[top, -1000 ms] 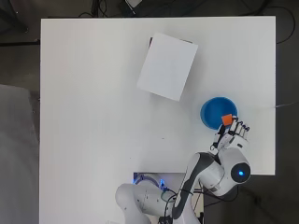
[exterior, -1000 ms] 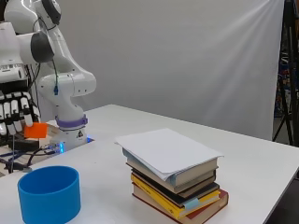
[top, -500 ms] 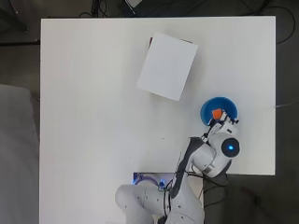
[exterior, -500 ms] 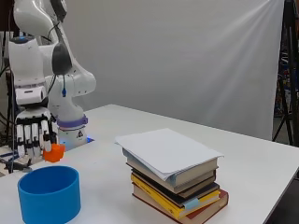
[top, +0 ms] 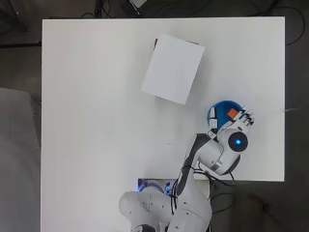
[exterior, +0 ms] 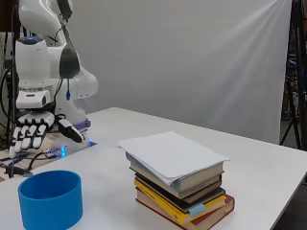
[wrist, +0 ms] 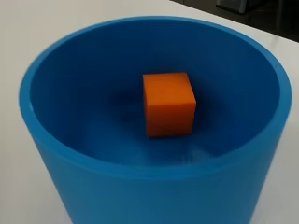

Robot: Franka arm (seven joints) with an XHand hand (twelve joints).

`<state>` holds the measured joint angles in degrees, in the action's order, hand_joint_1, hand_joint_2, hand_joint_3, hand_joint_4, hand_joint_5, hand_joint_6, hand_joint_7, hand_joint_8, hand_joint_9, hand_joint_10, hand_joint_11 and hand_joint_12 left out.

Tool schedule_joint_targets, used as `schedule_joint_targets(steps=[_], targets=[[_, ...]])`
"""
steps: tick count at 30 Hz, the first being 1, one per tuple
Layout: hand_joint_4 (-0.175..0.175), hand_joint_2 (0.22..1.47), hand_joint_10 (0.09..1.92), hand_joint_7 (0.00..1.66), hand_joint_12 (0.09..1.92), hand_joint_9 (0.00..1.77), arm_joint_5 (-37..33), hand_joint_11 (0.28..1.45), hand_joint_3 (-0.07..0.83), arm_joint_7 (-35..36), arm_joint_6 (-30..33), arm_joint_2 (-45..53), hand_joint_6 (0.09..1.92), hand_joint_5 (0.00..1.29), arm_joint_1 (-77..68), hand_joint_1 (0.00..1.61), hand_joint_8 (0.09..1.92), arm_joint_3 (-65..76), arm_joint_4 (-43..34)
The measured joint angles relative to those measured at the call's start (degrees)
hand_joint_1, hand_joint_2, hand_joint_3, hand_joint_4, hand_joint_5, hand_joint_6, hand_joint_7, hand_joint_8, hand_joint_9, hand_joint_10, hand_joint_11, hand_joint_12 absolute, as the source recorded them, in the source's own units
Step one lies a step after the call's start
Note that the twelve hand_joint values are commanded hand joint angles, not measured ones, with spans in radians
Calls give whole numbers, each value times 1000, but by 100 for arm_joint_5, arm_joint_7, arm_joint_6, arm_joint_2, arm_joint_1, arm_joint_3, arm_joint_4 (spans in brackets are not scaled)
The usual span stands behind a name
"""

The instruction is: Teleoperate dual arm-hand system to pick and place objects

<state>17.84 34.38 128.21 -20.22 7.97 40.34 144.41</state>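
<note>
The orange cube [wrist: 169,103] lies on the bottom of the blue cup [wrist: 140,186], apart from its wall. From overhead the orange cube [top: 232,113] shows inside the blue cup [top: 219,112] near the table's right edge, with the hand [top: 245,119] over the cup's right rim. In the side view the hand [exterior: 32,134] hangs above the blue cup [exterior: 50,200], fingers straight and pointing down, thumb spread to the side, holding nothing.
A stack of books topped by a white sheet [top: 174,67] stands up the table from the cup; in the side view the stack of books [exterior: 180,187] is to the cup's right. The arm's base with a blue light [exterior: 62,151] stands behind the cup.
The hand carried the orange cube over the blue cup and let it go. The cube now lies in the cup and the fingers have straightened.
</note>
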Motion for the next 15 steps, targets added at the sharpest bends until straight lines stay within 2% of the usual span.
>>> schedule_joint_targets(steps=[1, 3, 5, 7, 8, 11, 15], targets=[[54, 873, 87, 139, 87, 271, -104, 423, 0, 69, 3, -36, 87, 97, -2, 0, 87, -54, -25], [75, 914, 87, 319, 87, 384, -240, 441, 3, 340, -77, -258, 87, 247, 42, 8, 87, -275, -51], [72, 948, 87, 427, 87, 511, -340, 466, 3, 678, -401, -665, 87, 291, 103, 35, 87, -589, -115], [50, 973, 87, 613, 87, 790, -513, 579, 2, 1077, -955, -1093, 87, 326, 149, 57, 87, -933, -328], [44, 977, 87, 656, 87, 858, -578, 606, 1, 1251, -1279, -1326, 87, 338, 172, 68, 87, -1140, -458], [46, 977, 87, 641, 87, 845, -633, 586, -2, 1516, -2148, -2207, 87, 357, 225, 105, 87, -1873, -739], [52, 981, 87, 605, 87, 792, -718, 552, 0, 1738, -2557, -3051, 87, 366, 210, 134, 87, -2555, -777]])
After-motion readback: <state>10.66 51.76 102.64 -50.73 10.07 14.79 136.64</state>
